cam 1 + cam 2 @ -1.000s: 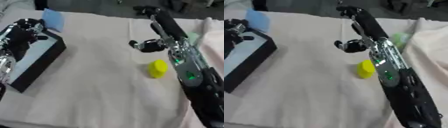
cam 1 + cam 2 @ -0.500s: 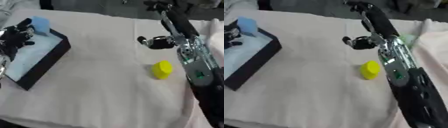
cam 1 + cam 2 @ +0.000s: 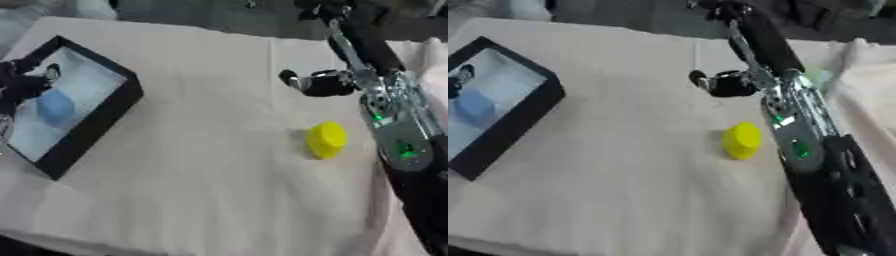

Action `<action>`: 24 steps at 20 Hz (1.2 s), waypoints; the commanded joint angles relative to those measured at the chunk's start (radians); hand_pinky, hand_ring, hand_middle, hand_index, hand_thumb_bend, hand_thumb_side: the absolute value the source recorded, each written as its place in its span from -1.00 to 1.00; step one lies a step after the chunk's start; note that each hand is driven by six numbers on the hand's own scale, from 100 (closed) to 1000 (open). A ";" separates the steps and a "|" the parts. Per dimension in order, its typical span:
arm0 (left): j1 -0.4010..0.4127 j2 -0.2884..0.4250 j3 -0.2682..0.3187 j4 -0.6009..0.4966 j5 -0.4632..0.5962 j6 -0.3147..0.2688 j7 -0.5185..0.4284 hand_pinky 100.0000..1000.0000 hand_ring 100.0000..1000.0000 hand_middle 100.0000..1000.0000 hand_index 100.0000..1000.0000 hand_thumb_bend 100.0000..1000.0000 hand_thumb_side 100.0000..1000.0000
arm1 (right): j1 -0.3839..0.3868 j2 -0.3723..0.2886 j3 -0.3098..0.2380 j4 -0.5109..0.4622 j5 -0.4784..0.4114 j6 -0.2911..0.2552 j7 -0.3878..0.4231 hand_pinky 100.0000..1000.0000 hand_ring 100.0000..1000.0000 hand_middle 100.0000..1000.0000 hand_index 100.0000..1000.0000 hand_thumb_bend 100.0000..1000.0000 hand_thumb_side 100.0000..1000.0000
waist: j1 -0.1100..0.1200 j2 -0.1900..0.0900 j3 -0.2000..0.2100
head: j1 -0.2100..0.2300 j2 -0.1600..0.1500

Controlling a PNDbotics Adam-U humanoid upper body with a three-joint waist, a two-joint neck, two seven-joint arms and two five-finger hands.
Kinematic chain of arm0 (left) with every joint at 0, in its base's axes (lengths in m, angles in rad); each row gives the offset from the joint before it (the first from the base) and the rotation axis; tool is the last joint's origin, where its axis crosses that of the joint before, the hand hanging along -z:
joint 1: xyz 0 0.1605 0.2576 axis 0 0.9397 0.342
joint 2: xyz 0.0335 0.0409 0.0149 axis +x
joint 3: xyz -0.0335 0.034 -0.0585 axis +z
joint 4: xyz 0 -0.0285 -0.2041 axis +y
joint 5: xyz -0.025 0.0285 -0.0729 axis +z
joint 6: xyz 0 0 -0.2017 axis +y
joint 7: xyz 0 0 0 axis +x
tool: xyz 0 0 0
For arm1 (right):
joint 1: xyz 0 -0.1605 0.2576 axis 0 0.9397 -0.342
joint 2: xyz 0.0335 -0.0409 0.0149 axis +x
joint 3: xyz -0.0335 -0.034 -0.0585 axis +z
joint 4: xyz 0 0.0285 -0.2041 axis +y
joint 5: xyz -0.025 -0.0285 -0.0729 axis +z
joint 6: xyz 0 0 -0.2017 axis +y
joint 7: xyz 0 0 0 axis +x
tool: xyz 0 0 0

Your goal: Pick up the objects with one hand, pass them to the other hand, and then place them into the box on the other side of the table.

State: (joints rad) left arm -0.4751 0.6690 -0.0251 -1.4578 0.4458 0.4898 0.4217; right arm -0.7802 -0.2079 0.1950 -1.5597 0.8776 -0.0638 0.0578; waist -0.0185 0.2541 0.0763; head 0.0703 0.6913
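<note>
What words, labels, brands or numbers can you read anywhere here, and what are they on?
None can be read.
The black box, the blue block in it and the yellow object show no print.
The right arm carries small green lights, no legible marking.
The left hand at the box shows no lettering.

At the left edge of the frame we see only part of the left hand (image 3: 19, 82), blurred, so we cannot tell how its fingers stand. The black box (image 3: 98, 127) is cut off at that same edge. The blue object (image 3: 55, 106) inside it is a soft smear without clear shape. Our right hand (image 3: 317, 82) is clearly visible, its fingers spread open.
</note>
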 commanded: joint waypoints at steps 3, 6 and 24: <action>-0.013 0.036 0.018 -0.007 -0.112 0.025 0.002 0.83 1.00 0.87 0.61 -0.28 -0.39 | -0.021 -0.021 -0.009 -0.023 -0.010 -0.001 -0.006 0.88 0.53 0.35 0.77 -0.04 -1.00 | 0.011 -0.035 0.001 | 0.005 -0.009; -0.015 0.033 0.027 -0.016 -0.126 0.021 0.013 0.78 1.00 0.87 0.59 -0.56 -0.22 | -0.020 -0.022 -0.011 -0.023 -0.012 -0.001 -0.010 0.88 0.53 0.35 0.77 -0.04 -1.00 | 0.011 -0.036 0.001 | 0.002 -0.009; -0.030 -0.049 0.010 -0.286 -0.205 -0.326 -0.034 0.65 1.00 1.00 0.66 -0.85 0.30 | -0.031 -0.035 -0.070 -0.020 -0.196 0.228 -0.194 0.70 0.60 0.52 0.79 -1.00 -0.54 | 0.003 -0.046 -0.005 | -0.076 -0.008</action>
State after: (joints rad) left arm -0.4912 0.6083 -0.0200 -1.7134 0.2504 0.1832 0.3961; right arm -0.7879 -0.2187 0.1392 -1.5599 0.6891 0.1474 -0.1294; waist -0.0188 0.2479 0.0712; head 0.0022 0.6916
